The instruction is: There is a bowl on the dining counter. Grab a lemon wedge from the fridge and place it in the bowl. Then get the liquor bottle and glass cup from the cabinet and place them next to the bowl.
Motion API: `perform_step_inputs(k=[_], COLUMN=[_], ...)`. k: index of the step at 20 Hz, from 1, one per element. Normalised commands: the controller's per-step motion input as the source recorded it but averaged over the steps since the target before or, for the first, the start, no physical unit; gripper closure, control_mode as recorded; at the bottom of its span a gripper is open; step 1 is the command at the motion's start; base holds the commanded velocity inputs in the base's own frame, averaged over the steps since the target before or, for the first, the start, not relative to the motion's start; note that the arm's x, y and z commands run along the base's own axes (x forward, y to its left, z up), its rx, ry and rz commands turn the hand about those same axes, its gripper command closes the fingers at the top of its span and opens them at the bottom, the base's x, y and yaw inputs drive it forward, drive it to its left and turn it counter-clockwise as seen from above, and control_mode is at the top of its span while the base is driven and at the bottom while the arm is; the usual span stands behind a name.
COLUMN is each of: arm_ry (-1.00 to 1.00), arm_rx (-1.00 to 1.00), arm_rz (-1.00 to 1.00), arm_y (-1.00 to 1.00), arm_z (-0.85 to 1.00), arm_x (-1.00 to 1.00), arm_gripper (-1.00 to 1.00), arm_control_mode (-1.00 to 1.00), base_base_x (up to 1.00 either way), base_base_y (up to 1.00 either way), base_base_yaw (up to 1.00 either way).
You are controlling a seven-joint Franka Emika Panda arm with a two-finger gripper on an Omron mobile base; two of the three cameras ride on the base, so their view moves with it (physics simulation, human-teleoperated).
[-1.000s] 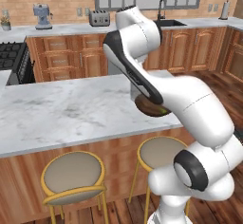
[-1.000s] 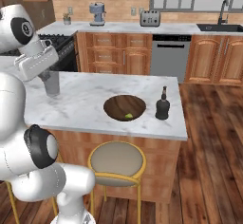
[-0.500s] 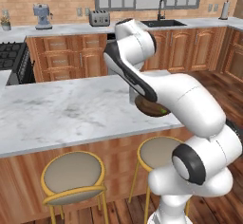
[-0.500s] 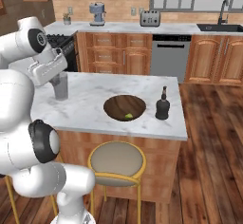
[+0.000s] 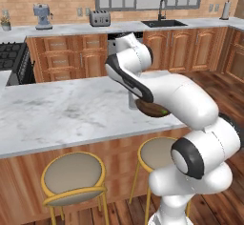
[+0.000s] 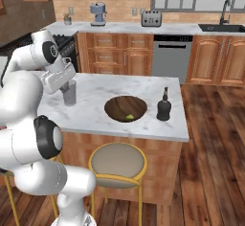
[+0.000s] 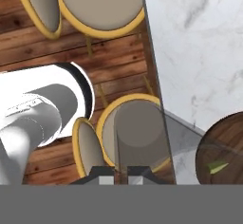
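The dark brown bowl [image 6: 119, 106] sits on the dining counter [image 6: 100, 88] with a lemon wedge [image 6: 129, 117] inside it. To its right stands the dark liquor bottle [image 6: 164, 106]. My gripper [image 6: 63, 80] is shut on the translucent glass cup [image 6: 70, 94], held upright low over the counter left of the bowl; whether its base touches the marble I cannot tell. In the hand view the glass cup [image 7: 140, 137] rises between the fingertips, with the bowl [image 7: 223, 147] and lemon wedge [image 7: 217, 166] at the lower right. In the left base view the arm covers most of the bowl [image 5: 151, 109].
Yellow-framed stools [image 6: 117, 161] stand under the counter's near edge. Behind are wooden base cabinets, a dishwasher [image 6: 171, 55], a sink [image 6: 225, 27], a toaster [image 6: 150, 18] and a stove [image 5: 12, 59]. Bare marble [image 5: 57, 112] stretches left of the cup.
The arm has carried the glass cup to the right toward the bowl and lower toward the counter. Bowl and bottle have not moved.
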Motion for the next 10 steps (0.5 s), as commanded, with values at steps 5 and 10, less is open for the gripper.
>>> perform_step_inputs(k=[5, 10], arm_ry=[0.0, 0.0], arm_rx=[0.0, -0.01], arm_rz=[0.0, 0.0], arm_y=[-0.04, -0.05], arm_z=[-0.42, -0.38], arm_x=[0.48, 0.51], arm_gripper=[1.0, 1.0], arm_control_mode=[-1.0, -1.0], base_base_x=[0.0, 0.0], base_base_y=[0.0, 0.0], base_base_yaw=[0.0, 0.0])
